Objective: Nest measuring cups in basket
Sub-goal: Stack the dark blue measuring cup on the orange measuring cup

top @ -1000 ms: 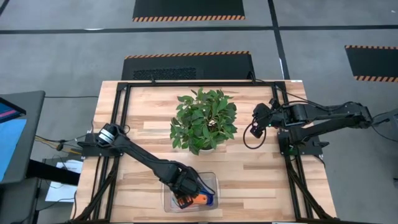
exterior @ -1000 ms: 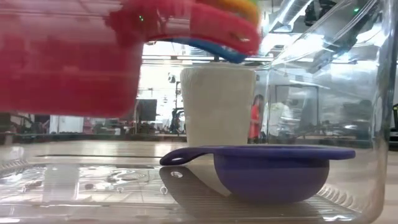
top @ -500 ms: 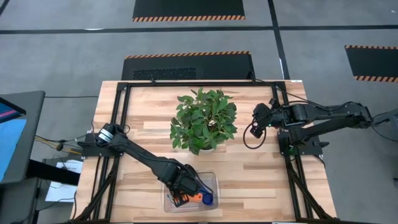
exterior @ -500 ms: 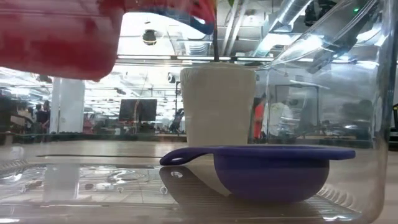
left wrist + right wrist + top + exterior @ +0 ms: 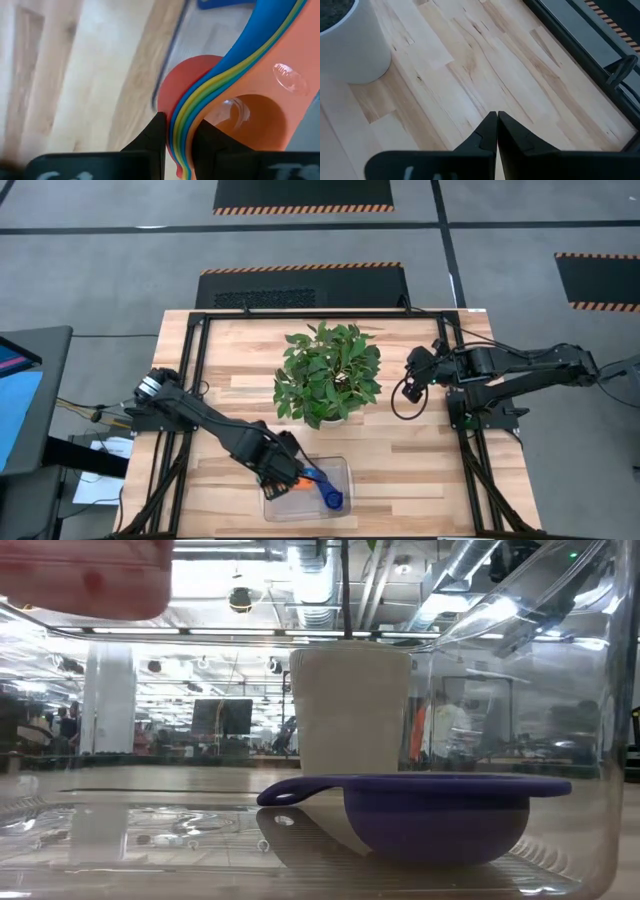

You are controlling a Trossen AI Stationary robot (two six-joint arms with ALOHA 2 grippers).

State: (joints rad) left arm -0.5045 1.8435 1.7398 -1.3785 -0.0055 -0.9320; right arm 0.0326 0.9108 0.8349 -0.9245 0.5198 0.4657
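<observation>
My left gripper [image 5: 290,479] hangs over the left part of the clear basket [image 5: 341,474], shut on a nested stack of measuring cups [image 5: 235,95]. Orange lies innermost and red outermost, with blue, green and yellow between. In the low view only the red cup's bottom [image 5: 85,578] shows, high above the basket floor. A dark blue cup [image 5: 436,818] rests on its bottom in the basket's right part [image 5: 333,500], its handle level. My right gripper [image 5: 408,388] is shut in the air at the table's right, holding nothing. My left gripper pinches the stacked handles [image 5: 183,131] of the nested cups between its two fingers, on the handles' flat faces. The fingers [image 5: 156,134] point down from above. The stack is lifted clear of the basket floor, and the bowls stick out to one side of the fingers.
A leafy green plant [image 5: 328,375] in a white pot [image 5: 350,710] stands at the table's middle, just beyond the basket. Bare wood lies under my right gripper [image 5: 496,124]. A black frame runs along the table's edges [image 5: 200,370].
My left gripper has risen and gone toward the table's left edge, still shut on the stack of cups. In the low view the stack has lifted almost out of the top of the picture. The dark blue cup has stayed where it was in the basket.
</observation>
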